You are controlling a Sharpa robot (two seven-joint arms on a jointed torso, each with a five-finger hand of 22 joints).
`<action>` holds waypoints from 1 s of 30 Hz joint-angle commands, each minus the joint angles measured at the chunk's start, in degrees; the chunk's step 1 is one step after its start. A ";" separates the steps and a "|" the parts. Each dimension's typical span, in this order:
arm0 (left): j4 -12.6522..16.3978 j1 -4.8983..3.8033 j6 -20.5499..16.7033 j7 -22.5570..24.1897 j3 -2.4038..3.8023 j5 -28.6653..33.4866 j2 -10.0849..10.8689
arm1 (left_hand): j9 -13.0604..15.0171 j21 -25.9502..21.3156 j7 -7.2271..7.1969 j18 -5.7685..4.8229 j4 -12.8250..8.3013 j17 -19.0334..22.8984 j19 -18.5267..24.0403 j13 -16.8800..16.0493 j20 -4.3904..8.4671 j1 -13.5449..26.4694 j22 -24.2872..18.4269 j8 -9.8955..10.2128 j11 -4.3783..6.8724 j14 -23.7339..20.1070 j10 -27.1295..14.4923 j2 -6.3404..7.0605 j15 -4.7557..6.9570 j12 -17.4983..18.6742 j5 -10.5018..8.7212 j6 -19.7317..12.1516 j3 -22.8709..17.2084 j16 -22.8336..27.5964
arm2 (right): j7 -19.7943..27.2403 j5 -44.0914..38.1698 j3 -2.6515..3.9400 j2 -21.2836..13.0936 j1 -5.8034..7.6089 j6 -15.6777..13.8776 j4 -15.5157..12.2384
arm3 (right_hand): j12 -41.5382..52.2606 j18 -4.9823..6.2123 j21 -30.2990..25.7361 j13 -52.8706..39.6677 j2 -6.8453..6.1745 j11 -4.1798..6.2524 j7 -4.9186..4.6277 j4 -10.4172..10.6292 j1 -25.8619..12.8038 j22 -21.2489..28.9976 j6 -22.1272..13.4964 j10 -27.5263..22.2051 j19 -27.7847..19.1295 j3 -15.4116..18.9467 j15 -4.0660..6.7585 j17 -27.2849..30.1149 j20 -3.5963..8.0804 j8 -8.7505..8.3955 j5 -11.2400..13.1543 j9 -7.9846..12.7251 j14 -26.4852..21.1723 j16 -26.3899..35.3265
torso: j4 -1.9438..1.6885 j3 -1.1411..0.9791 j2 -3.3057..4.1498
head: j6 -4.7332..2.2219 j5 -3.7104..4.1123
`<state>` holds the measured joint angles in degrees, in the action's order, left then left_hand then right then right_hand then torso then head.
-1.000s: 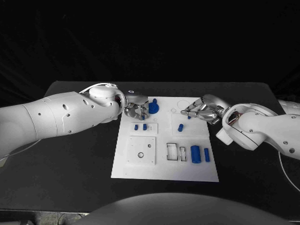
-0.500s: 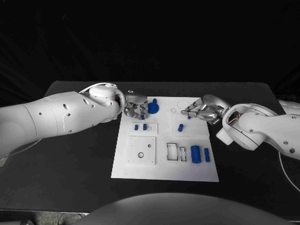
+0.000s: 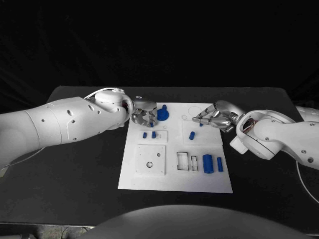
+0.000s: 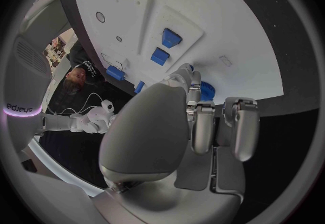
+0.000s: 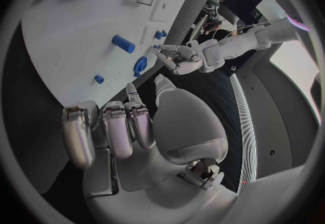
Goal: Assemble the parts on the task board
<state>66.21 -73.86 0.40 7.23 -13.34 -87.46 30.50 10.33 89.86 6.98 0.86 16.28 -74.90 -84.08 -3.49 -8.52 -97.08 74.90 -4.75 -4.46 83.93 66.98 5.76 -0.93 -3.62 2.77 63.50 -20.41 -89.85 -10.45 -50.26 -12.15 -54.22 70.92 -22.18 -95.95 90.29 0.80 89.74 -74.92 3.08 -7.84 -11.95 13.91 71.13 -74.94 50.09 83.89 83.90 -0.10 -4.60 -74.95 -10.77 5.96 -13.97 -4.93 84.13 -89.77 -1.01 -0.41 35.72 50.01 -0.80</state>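
The white task board [image 3: 175, 172] lies mid-table. At its far left stands a blue round part [image 3: 163, 114]; my left hand [image 3: 144, 114] hovers right beside it, holding a small blue peg. In the left wrist view one fingertip [image 4: 190, 79] reaches that round part [image 4: 205, 92]; whether it touches is unclear. My right hand [image 3: 216, 117] hangs over the board's far right edge with fingers bent and nothing in them [image 5: 108, 126]. A tiny blue piece [image 3: 201, 124] lies just below its fingertips. Two small blue pegs [image 3: 149, 134] and another peg [image 3: 192, 135] lie mid-board.
A thick blue cylinder [image 3: 208, 163] and a thinner one [image 3: 219, 164] lie at the board's near right, beside rectangular slots [image 3: 183, 160]. A square plate with small holes [image 3: 151, 159] sits near left. Black table [image 3: 73, 164] surrounds the board.
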 commanded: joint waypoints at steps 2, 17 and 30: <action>-0.42 0.21 2.81 -1.93 -0.19 -0.57 0.09 | -0.77 0.14 0.46 -0.86 0.33 -15.10 -5.92 0.07 0.23 1.59 15.10 1.14 -0.36 6.07 -2.40 0.60 -0.75 0.25 0.28 -2.62 0.07 -0.15 | 0.01 -0.24 0.00 -0.05 -0.04 0.85 -0.09 | -0.29 -0.80 0.26 -15.08 0.26 -0.28 -0.07 -0.06 0.10 -15.06 0.46 6.11 6.10 0.34 -0.32 -15.05 -0.40 0.21 0.06 -0.02 5.87 -0.23 | -0.04 0.01 -0.02 | -0.01 0.06; -0.44 0.22 1.03 -2.61 -0.19 -0.57 0.28 | -2.55 0.14 0.84 -0.86 0.37 -12.29 -5.92 -0.01 0.06 4.75 15.10 0.93 -0.62 4.63 -6.72 2.04 -0.82 0.13 0.24 -7.88 0.80 1.19 | -0.01 -0.24 0.00 0.04 -0.04 0.87 -0.03 | -0.29 -0.80 0.26 -15.08 0.26 -0.28 -0.07 -0.06 0.10 -15.06 0.46 6.11 6.10 0.34 -0.32 -15.05 -0.40 0.21 0.06 -0.02 5.87 -0.23 | -0.04 0.00 -0.02 | -0.01 0.04; -0.04 0.22 -3.62 -3.97 -0.19 -0.57 1.19 | -4.84 0.14 1.30 -0.86 0.35 -10.27 -5.92 -0.13 0.02 6.76 15.10 1.23 -1.41 3.80 -7.29 3.27 -1.43 -0.19 0.23 -15.18 2.16 2.24 | 0.02 -0.24 0.00 0.02 -0.05 0.72 -0.02 | -0.29 -0.80 0.26 -15.08 0.26 -0.27 -0.06 -0.06 0.10 -15.06 0.47 6.11 6.10 0.34 -0.32 -15.05 -0.40 0.21 0.06 -0.02 5.87 -0.23 | -0.05 0.00 -0.04 | -0.01 0.11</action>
<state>66.00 -73.63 -0.34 4.28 -13.55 -87.71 31.58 5.74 89.86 8.18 0.87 16.67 -74.93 -84.08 -3.56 -8.52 -90.83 74.90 -3.66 -5.35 84.01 59.65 9.12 -2.08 -3.62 2.78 49.21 -18.52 -87.85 -10.52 -50.25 -12.15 -54.22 70.92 -22.06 -95.92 90.29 0.81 89.74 -74.92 3.08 -7.84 -11.95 13.91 71.13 -74.92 50.09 83.89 83.90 -0.10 -4.60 -74.93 -10.77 5.96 -13.97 -4.93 84.13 -89.77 -1.04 -0.40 35.69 50.01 -0.70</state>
